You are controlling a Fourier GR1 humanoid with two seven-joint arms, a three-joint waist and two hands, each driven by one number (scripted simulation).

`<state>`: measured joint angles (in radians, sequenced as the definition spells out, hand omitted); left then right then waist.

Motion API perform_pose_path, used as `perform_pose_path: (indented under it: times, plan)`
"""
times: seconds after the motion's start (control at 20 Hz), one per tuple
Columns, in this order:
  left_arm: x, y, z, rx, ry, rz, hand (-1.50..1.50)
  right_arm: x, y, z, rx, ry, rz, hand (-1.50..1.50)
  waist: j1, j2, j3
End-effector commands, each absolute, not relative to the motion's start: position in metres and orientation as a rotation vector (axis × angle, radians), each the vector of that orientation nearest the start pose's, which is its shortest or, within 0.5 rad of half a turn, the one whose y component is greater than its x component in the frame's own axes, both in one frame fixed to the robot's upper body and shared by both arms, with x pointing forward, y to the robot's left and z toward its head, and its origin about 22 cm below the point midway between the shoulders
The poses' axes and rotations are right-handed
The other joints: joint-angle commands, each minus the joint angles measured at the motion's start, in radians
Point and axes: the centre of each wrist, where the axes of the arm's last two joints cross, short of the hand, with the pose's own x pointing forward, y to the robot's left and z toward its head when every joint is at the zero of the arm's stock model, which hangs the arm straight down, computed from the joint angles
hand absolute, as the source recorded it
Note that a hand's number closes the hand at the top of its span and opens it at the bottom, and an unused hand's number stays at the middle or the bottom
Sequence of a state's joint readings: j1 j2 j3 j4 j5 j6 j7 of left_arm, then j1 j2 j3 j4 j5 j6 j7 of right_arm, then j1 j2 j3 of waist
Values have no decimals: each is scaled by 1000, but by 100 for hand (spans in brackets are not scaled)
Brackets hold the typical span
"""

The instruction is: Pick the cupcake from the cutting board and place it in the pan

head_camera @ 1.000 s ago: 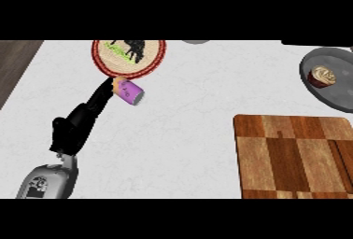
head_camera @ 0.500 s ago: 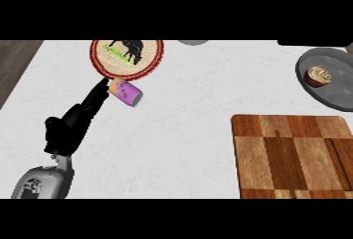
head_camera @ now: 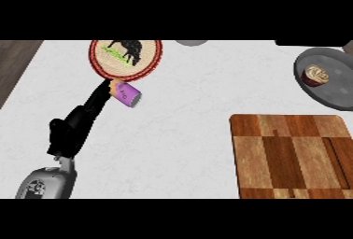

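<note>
The left hand (head_camera: 76, 126) lies stretched along the counter (head_camera: 186, 121), fingers (head_camera: 103, 91) straight and holding nothing, tips beside a purple can (head_camera: 127, 93). The cutting board (head_camera: 293, 156) is bare. The cupcake (head_camera: 317, 75) sits in the pan (head_camera: 338, 93), well apart from those fingers; judged placed, so the hand needs only keep clear.

On my white marbled desk (head_camera: 193, 121) I count one brown-frosted cupcake (head_camera: 317, 75), one round grey pan (head_camera: 331, 91), one chequered wooden cutting board (head_camera: 293, 156), one red-rimmed round plate (head_camera: 125, 57), one purple can (head_camera: 127, 93), and one black robot hand (head_camera: 76, 126) of mine.
</note>
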<state>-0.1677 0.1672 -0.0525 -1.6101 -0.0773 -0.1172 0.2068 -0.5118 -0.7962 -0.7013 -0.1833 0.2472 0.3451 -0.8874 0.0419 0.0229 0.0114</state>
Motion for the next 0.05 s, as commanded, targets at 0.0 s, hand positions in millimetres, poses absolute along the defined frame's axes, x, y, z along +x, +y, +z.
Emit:
perform_pose_path:
  times: [0.0]
  plan:
    - [276,235,56,55,-1511,-382,0,223,-549,1,-437,-1848,-4,-150,-3,-2,0]
